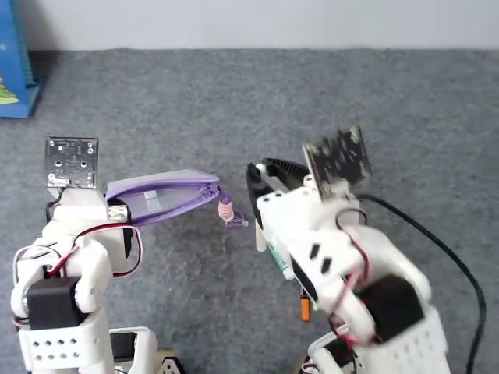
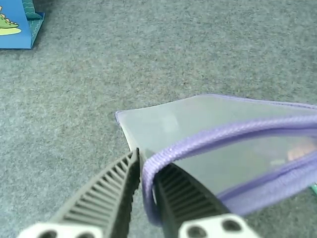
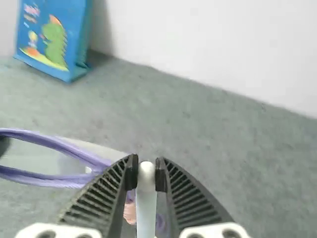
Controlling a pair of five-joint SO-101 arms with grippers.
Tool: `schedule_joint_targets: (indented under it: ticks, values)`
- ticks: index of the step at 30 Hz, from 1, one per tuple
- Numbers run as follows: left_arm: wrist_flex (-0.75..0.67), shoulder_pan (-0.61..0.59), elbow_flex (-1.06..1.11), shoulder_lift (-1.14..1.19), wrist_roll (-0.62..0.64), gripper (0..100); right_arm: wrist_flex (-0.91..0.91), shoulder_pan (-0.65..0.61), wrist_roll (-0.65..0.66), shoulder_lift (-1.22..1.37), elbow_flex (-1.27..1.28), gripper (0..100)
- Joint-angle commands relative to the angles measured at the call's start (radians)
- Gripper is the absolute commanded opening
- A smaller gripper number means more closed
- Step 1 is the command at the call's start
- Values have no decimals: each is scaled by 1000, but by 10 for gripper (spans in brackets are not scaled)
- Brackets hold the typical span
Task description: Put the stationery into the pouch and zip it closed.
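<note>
The purple pouch [image 1: 160,199] lies between the arms, its open mouth facing the right one and its rim pinched in the closed left gripper [image 2: 146,163]. The right gripper [image 3: 146,166] is clamped on a white pen [image 3: 146,198] just beside that mouth. I'd aim the pen's tip between the two purple edges, clear of the pink zipper charm [image 1: 226,209], and slide it in flat before releasing.
</note>
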Motion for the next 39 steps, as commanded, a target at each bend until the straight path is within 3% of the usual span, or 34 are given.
schedule_joint_targets:
  ticks: [1,14,25,36,39]
  values:
    - [-12,8,-7,14,8,13,5,-56,12,-94,-15,8]
    - [-12,8,-7,14,8,13,-199,-315,9,-288,-11,7]
    - [-12,8,-7,14,8,13,-527,-337,8,-216,64,7]
    - [-12,6,-5,12,8,13,-915,-294,114,-116,384,7]
    - [-12,8,-5,12,8,13,-944,-277,123,-116,446,7]
